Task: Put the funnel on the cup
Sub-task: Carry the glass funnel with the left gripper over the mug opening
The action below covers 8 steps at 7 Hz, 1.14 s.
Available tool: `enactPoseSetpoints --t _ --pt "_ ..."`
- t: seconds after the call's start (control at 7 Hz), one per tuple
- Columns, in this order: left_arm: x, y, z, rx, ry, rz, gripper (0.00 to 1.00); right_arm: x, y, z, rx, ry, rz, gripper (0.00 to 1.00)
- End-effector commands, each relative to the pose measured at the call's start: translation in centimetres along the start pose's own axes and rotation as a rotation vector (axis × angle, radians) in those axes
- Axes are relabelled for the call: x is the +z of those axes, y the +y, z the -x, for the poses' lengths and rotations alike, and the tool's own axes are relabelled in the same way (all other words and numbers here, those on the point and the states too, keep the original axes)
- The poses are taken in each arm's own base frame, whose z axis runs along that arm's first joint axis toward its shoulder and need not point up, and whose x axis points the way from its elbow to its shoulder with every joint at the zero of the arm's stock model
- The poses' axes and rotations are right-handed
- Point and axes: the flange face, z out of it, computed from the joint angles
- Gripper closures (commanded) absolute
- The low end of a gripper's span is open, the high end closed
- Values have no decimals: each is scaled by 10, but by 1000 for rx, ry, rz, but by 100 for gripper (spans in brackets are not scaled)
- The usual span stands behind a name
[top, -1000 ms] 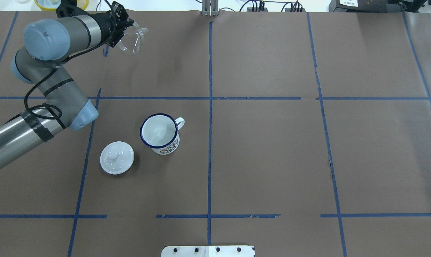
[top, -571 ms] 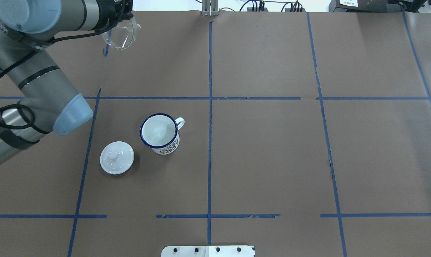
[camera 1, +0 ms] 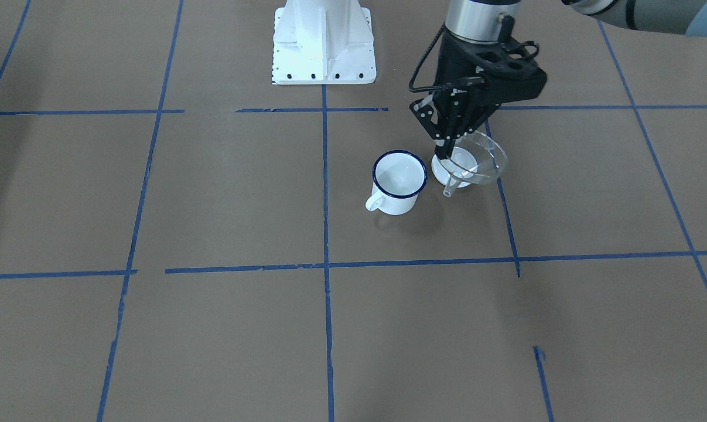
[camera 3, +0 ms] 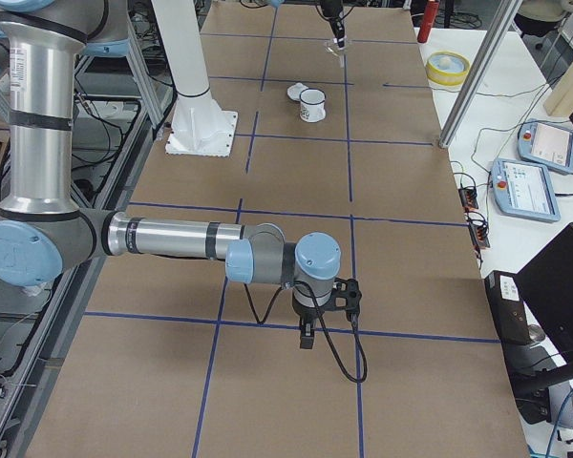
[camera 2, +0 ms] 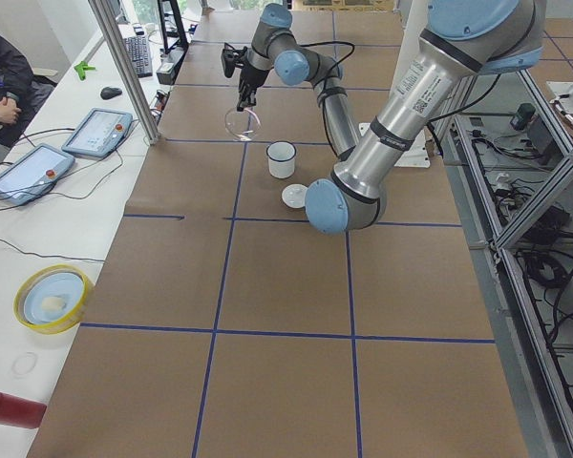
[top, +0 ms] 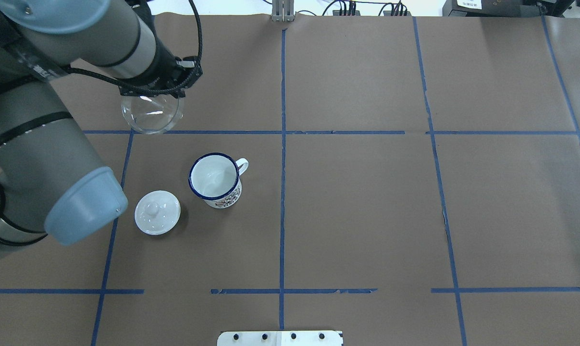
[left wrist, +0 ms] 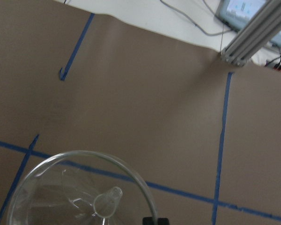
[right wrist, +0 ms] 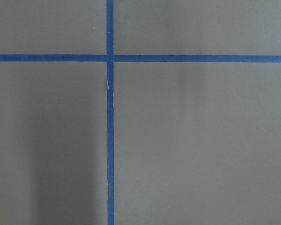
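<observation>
Transport step. Left gripper [camera 1: 447, 153] pinches the funnel [top: 151, 114] by its rim, jaws narrow on the clear wall. The funnel hangs in the air, spout roughly down, well apart from the cup [top: 214, 177]. Cup upright, mouth open, lid [top: 157, 212] just beside it (not the target). Next move, as I read it: carry across, centre the spout over the blue rim, lower, release. Right gripper [camera 3: 307, 334] far off; its jaws are wide open.

clear funnel [top: 151, 115], glossy wht cup [top: 215, 178]
</observation>
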Motion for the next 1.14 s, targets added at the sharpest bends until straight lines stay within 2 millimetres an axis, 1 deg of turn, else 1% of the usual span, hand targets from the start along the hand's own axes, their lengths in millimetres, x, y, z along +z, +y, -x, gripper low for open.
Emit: enactPoseSetpoints --t 0.0,0.14,0.29,0.43,0.57,0.71,0.86,1.0 --pt "36 45 -32 74 -85 121 100 0 0 0 0 0 0 0" --pt "48 41 -51 72 -104 131 100 0 0 0 0 0 0 0" --pt "61 43 -60 74 -125 145 100 0 0 0 0 0 0 0" --pt "70 45 -63 82 -133 152 100 0 0 0 0 0 0 0" --pt "82 49 -67 112 -150 170 100 0 0 0 0 0 0 0" --pt "102 51 -71 118 -159 179 100 0 0 0 0 0 0 0" --pt "114 59 -74 132 -146 186 100 0 0 0 0 0 0 0" --pt "116 66 -78 142 -140 193 100 0 0 0 0 0 0 0"
